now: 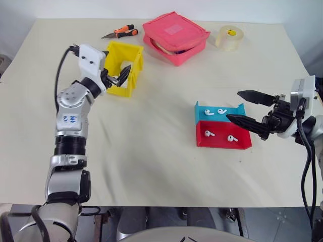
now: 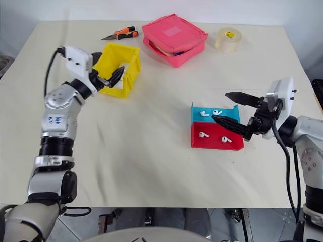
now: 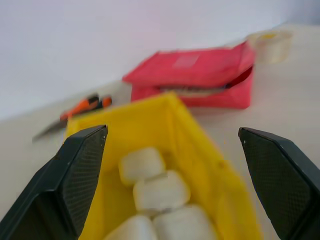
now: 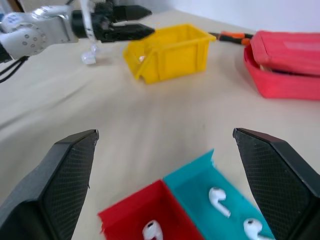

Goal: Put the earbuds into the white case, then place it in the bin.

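Note:
The yellow bin [image 1: 124, 48] stands at the table's far left, and in the left wrist view several white cases [image 3: 161, 191] lie inside it. My left gripper [image 1: 122, 75] hovers open over the bin's near end with nothing between its fingers. Two earbuds [image 1: 215, 111] lie in the blue tray [image 1: 238, 108], and two more earbuds [image 1: 231, 137] in the red tray [image 1: 222, 144] joined to it. At the trays' right side my right gripper [image 1: 232, 105] stands open and empty, a little above them.
A pink zip pouch [image 1: 175, 35] lies behind the bin, with a roll of tape [image 1: 229, 38] to its right and orange-handled pliers [image 1: 121, 33] to its left. Bare tabletop stretches between the bin and the trays.

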{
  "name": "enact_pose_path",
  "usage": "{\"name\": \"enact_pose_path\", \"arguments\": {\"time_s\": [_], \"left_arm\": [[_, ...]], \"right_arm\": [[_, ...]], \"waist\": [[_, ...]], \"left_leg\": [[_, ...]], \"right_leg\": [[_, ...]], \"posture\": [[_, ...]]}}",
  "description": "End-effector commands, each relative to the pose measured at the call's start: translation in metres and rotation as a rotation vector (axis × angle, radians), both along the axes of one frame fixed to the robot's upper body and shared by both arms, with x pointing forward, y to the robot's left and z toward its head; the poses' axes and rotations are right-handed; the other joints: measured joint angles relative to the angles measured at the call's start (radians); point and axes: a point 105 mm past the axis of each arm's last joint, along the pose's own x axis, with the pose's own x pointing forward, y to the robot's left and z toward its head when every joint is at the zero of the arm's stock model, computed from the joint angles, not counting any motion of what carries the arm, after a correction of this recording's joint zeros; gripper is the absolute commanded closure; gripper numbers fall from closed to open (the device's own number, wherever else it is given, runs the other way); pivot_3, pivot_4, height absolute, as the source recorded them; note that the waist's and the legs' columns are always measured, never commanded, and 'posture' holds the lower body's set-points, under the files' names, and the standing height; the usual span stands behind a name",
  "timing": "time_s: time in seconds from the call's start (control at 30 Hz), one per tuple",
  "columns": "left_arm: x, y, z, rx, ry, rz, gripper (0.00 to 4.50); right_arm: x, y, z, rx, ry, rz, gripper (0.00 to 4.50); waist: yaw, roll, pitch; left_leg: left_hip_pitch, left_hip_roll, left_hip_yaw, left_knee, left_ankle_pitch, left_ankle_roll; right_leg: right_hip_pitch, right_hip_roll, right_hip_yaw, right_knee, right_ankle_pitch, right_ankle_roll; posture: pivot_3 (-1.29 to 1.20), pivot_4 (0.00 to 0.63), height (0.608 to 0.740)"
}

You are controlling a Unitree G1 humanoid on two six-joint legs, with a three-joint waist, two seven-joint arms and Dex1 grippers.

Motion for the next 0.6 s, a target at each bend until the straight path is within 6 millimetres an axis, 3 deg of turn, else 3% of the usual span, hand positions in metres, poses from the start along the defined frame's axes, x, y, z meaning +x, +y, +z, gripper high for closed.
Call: {"name": "enact_pose_path", "arguments": {"time_s": [0.03,0.2,0.3,0.47,0.6], "left_arm": [[-0.028,0.023,0.016,0.013,-0.044,-0.040,0.04],[-0.064,0.061,0.016,0.047,-0.038,-0.007,0.04],[-0.087,0.082,0.007,0.067,0.007,0.023,0.04],[-0.129,0.104,-0.019,0.046,0.106,0.038,0.04],[-0.148,0.110,-0.026,0.021,0.119,0.017,0.04]], "right_arm": [[0.008,-0.003,0.006,0.003,-0.058,0.023,0.00],[0.015,-0.005,0.008,0.020,-0.077,0.060,0.00],[0.017,-0.005,0.004,0.015,-0.065,0.068,0.00],[0.016,-0.006,-0.005,0.004,-0.022,0.087,0.00],[0.013,-0.008,-0.011,-0.018,0.011,0.107,0.00]], "waist": [[-0.005,0.000,0.000],[-0.017,0.000,0.000],[-0.019,0.000,0.000],[-0.021,0.000,0.000],[-0.014,0.000,0.000]], "left_leg": [[0.000,0.000,0.000,0.000,0.000,0.000],[0.000,0.001,0.000,0.000,0.000,0.000],[0.000,0.001,0.000,0.000,0.000,-0.001],[0.001,0.002,0.000,-0.001,-0.001,-0.002],[0.001,0.002,-0.001,0.000,-0.001,-0.002]], "right_leg": [[0.000,0.000,0.000,0.000,0.000,0.000],[0.000,0.000,0.000,0.000,0.000,0.000],[0.000,-0.001,0.000,0.000,0.000,0.000],[0.000,-0.001,-0.001,0.000,0.000,-0.001],[0.000,-0.001,-0.001,0.001,-0.001,-0.001]], "posture": [[0.00,0.150,0.740],[0.00,0.150,0.740],[0.00,0.150,0.740],[0.00,0.150,0.740],[0.00,0.150,0.740]]}}
